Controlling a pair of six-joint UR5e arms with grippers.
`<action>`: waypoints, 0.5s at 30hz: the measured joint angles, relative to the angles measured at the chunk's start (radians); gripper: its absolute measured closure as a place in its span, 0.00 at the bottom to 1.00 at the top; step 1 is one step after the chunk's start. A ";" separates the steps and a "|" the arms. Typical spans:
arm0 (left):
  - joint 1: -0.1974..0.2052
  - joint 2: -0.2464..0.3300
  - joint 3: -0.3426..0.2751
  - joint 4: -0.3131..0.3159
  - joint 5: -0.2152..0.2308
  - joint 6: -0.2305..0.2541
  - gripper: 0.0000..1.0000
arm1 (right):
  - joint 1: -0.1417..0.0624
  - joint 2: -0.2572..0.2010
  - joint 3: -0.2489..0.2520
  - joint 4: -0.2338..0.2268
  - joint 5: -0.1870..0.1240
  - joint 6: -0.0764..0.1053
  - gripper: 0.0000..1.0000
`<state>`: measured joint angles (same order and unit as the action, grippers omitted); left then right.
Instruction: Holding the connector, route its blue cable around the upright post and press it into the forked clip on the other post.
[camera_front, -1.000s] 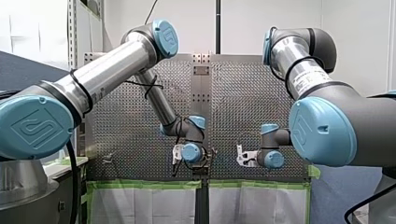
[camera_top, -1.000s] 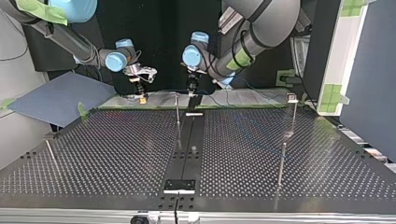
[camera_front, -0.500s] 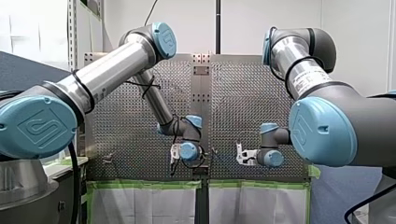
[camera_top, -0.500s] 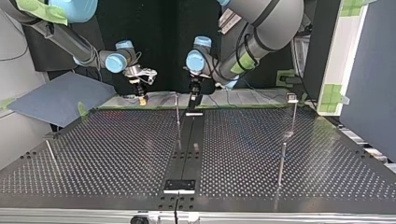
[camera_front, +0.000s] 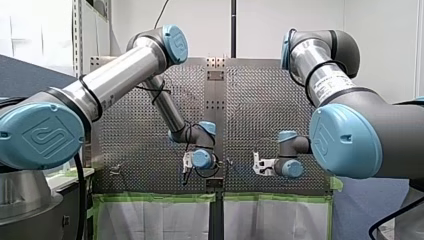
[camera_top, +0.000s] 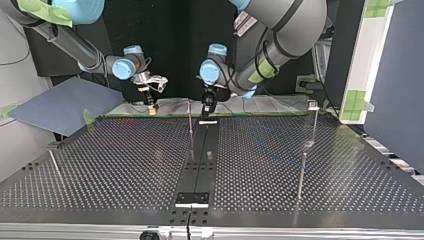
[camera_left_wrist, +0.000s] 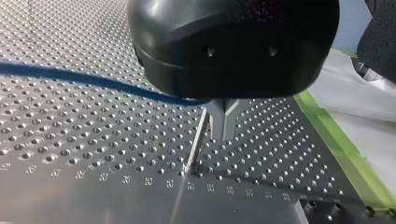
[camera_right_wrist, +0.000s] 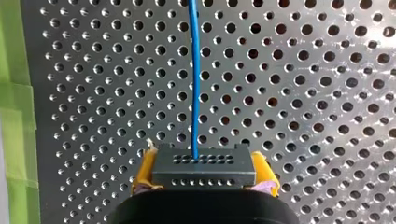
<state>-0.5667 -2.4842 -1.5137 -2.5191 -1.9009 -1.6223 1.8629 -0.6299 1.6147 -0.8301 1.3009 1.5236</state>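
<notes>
This is a robot lab. Two big robot arms with shiny metal tubes and blue round caps, my left arm (camera_front: 115, 82) and my right arm (camera_front: 350, 135), reach toward a wide upright metal board (camera_top: 125, 165). The board is full of rows of little holes, and small numbers (camera_left_wrist: 126, 179) are printed along one row. Thin metal posts (camera_top: 302, 175) stick out of the holes. Green tape (camera_front: 150, 198) runs along the board's edge. The walls (camera_front: 280, 20) are plain and white. A metal rack (camera_front: 76, 35) stands at the side.
</notes>
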 joint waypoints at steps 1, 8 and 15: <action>0.002 0.000 0.001 -0.002 0.002 -0.001 0.98 | 0.000 0.000 -0.001 0.000 0.000 0.001 1.00; 0.014 -0.001 0.011 -0.015 0.025 -0.012 0.98 | -0.001 0.000 -0.010 0.000 0.000 0.005 1.00; 0.029 -0.001 0.014 -0.026 0.042 -0.019 0.98 | -0.002 0.000 -0.013 0.001 0.003 0.005 1.00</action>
<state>-0.5379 -2.4849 -1.4994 -2.5451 -1.8586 -1.6409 1.8612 -0.6298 1.6021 -0.8288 1.3036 1.5283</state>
